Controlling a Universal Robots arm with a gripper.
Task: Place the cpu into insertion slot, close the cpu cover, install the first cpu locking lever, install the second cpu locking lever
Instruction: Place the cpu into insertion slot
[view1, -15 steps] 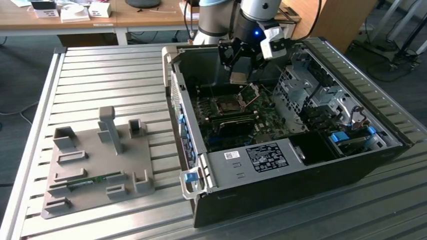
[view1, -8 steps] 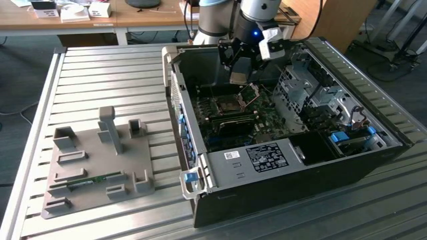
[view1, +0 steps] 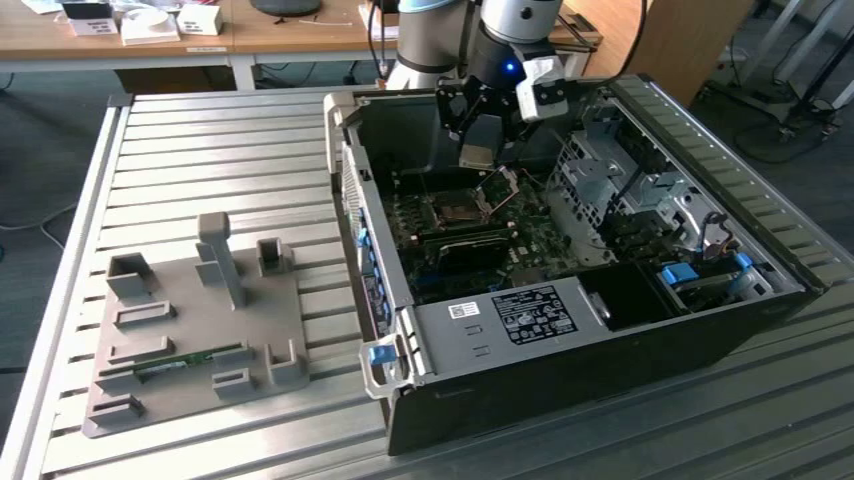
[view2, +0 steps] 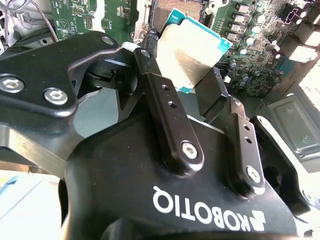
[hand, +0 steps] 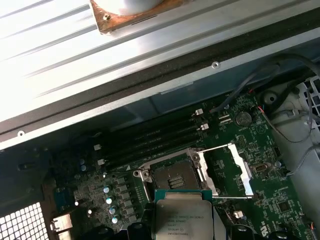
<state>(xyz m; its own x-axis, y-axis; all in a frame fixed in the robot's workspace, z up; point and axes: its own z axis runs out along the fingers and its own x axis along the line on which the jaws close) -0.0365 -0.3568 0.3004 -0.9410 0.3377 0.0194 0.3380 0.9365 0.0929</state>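
Note:
My gripper (view1: 478, 146) hangs inside the open computer case (view1: 574, 350), shut on the cpu (view1: 477, 160). In the second wrist view the two black fingers (view2: 167, 115) clamp the cpu (view2: 192, 52) by its edges, silvery top showing. The insertion slot (hand: 175, 176) lies open on the dark green motherboard, its dark centre bare, with the cpu (hand: 182, 218) held close beside and above it. The cpu cover (hand: 240, 170) stands swung open off the slot's far side, with thin wire levers along its edges. From outside, the slot (view1: 458, 212) sits below the gripper.
Long black memory slots (hand: 150, 140) run beside the socket. A metal drive cage (view1: 614, 170) and the case walls hem the arm in. On the slatted table (view1: 200, 130), at the exterior view's left, stands a grey fixture plate (view1: 187, 330) holding a memory stick.

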